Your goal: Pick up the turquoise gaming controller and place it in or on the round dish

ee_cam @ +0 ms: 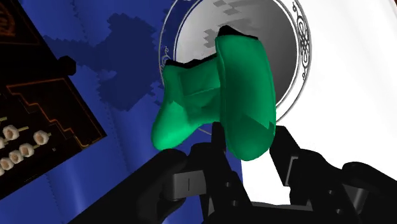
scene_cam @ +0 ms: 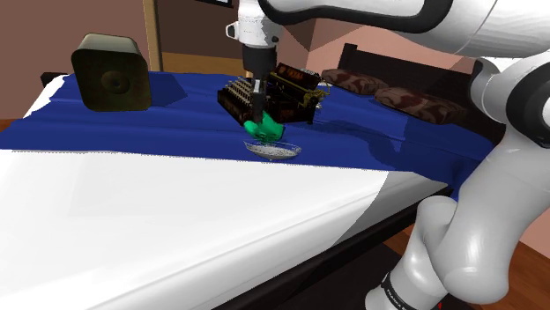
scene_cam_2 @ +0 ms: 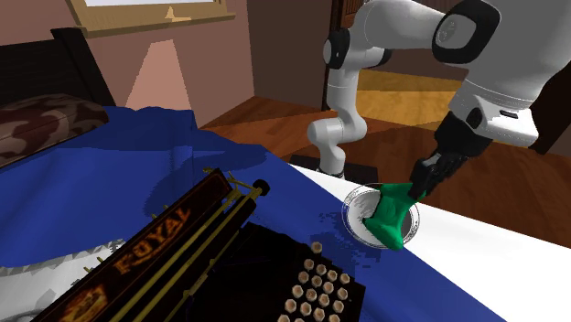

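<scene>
While the green-turquoise controller (scene_cam_2: pixel 389 217) hangs directly over the round dish (scene_cam_2: pixel 352 207), I judge the pick done and the placing not yet finished.

- Controller: tilted, one grip horn up in the gripper (scene_cam_2: pixel 423 187), the other end pointing down into the dish. Plain green, no buttons to be made out.
- Claw: the black fingers are closed partway and pinch the one horn between them; the wrist view shows them on either side of it.
- Dish: shallow, silvery, with an ornamented rim, lying where the blue cover (scene_cam: pixel 176 123) meets the white sheet (scene_cam: pixel 176 220).
- Left to do, in my judgement: lower a little if needed, let go, draw the hand clear.

Hard to tell:
- Whether the controller's low end already touches the dish. From the shoulder view it sits right at the rim, and no view shows a clear gap.
- Finger pads are covered by the horn itself, so the depth of the grip is unknown.
- Part of the dish floor lies behind the controller.

Just beyond the dish stands a dark typewriter (scene_cam: pixel 282 92), cut off at the frame edge in the second exterior view. A boxy olive speaker (scene_cam: pixel 108 72) sits well apart from the dish.
</scene>
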